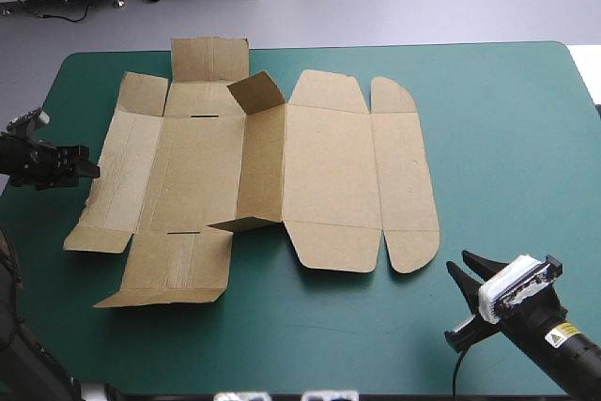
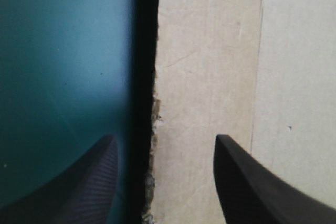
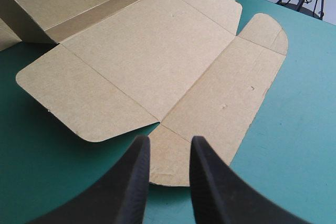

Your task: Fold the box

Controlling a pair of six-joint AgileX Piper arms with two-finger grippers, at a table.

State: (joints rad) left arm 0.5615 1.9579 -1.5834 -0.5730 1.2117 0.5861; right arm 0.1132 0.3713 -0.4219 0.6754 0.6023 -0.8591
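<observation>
Straddling the box edge, left jaws gape wide; right jaws narrowly parted.

Black fin-fingered right gripper, yellow label on arm.

Left wrist view only catches a blurry strip of the box by its ragged edge, the rest runs out of frame. Right wrist view chops off the far panels, and a raised flap blocks some board behind it. The right gripper has its arm cut off at the high view's corner.
</observation>
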